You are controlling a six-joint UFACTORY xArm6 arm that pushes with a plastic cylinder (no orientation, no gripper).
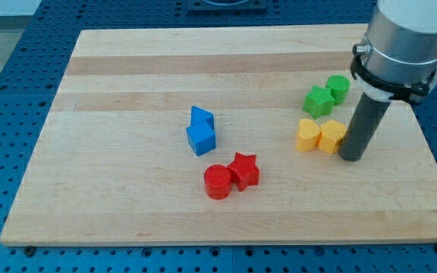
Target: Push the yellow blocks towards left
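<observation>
Two yellow blocks lie side by side at the view's right: a yellow heart (pixel 306 135) and a yellow hexagonal block (pixel 331 136), touching each other. My tip (pixel 350 157) stands on the board right against the right side of the yellow hexagonal block. The dark rod rises from it to the grey arm at the view's top right.
A green star (pixel 318 100) and a green cylinder (pixel 337 88) sit just above the yellow blocks. Two blue blocks (pixel 201 132) lie near the board's (pixel 127 91) middle. A red cylinder (pixel 218 182) and a red star (pixel 243 170) lie below them.
</observation>
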